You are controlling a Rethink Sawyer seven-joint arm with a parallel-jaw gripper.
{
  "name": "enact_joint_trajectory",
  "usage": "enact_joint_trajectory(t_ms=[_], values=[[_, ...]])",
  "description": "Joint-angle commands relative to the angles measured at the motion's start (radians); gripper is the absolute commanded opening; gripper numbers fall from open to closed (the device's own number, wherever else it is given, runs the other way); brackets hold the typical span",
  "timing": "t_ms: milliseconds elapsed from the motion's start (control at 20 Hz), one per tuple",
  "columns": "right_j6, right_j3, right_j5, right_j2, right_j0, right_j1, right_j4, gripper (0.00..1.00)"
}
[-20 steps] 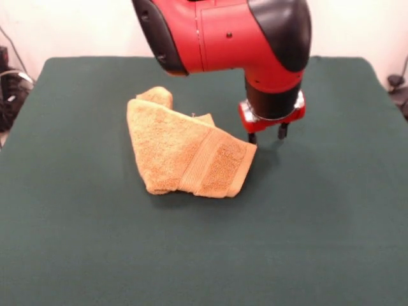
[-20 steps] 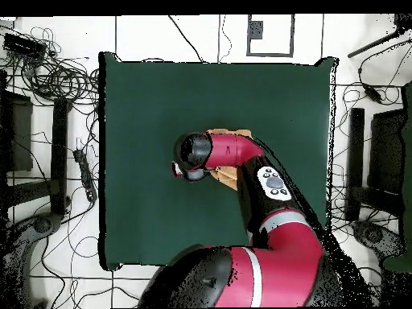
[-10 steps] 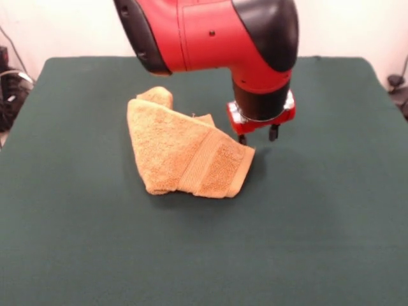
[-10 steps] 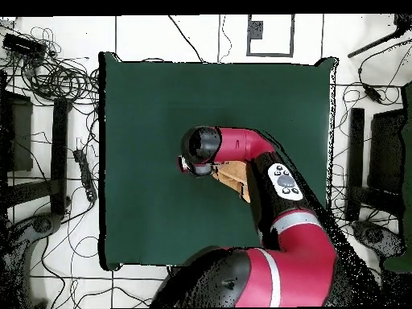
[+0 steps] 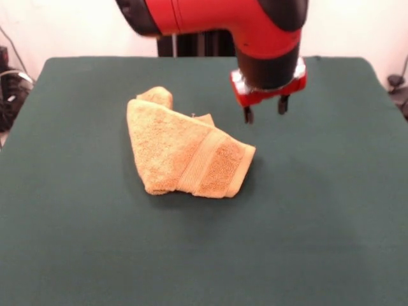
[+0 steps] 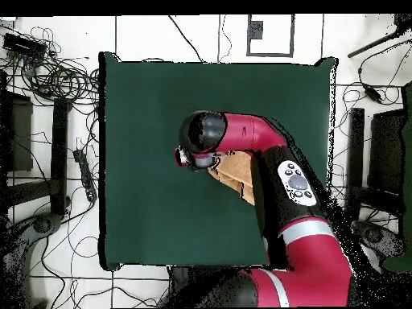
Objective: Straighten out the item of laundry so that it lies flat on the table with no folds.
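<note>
towel (image 5: 186,153) folded on table (image 5: 319,210); gripper (image 5: 264,109) above its corner | fingers apart, empty

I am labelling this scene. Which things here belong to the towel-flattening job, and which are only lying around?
Job:
towel, folded on itself
table, under it
tool, open, above the table, right of the towel

Lying around:
cables on the floor
stands beside the table
</note>
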Motion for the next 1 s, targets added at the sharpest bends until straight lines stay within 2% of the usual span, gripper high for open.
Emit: enact_joint_trajectory(t_ms=[50,150,450,600,850,1000], values=[[-0.016,0.017,0.142,0.118,0.038,-0.069,0.080,1.00],[-0.051,-0.031,0.156,0.102,0.050,-0.048,0.042,1.00],[-0.139,-0.122,0.092,0.081,0.042,0.043,-0.064,1.00],[-0.179,-0.105,0.074,0.096,0.005,0.044,-0.068,1.00],[-0.291,-0.134,0.084,0.120,-0.042,0.068,-0.128,1.00],[-0.296,-0.148,0.084,0.126,-0.052,0.087,-0.147,1.00]])
